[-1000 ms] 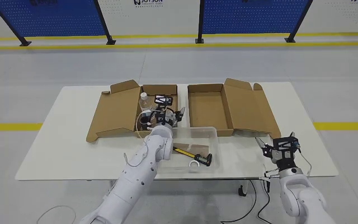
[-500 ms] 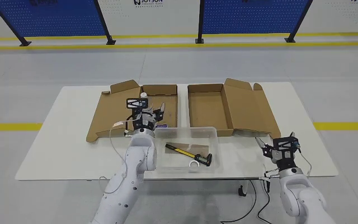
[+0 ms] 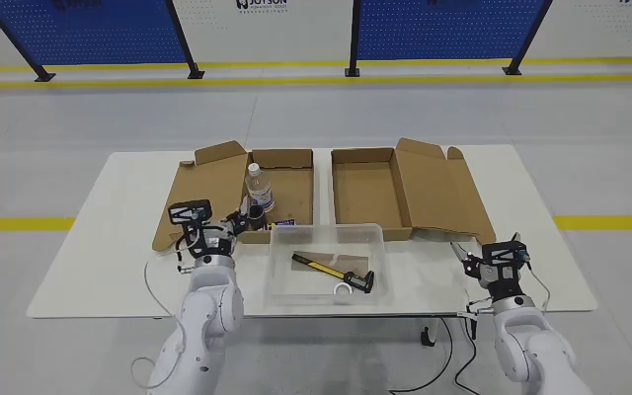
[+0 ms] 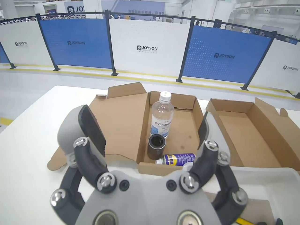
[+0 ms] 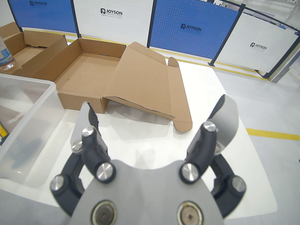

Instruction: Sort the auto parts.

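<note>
my left tool (image 4: pixel 146 122) sits open and empty; bottle (image 4: pixel 162 115), black sleeve (image 4: pixel 156 146) and spray can (image 4: pixel 177 159) sit just ahead of it in the box (image 4: pixel 185 122), sorted i reckon. right tool (image 5: pixel 155 105) is open too, over the desk (image 5: pixel 211 90), clear bin (image 5: pixel 35 108) to its side.

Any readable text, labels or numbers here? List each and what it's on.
Fence panels: logo plus one large brand word, legible, repeated on each panel. The small line beneath is blurred.
Clear bottle label: a percentage figure is legible, the rest is too small.
Spray can: brand logo, partly hidden.
Yellow tool: any markings are too small to read.
</note>
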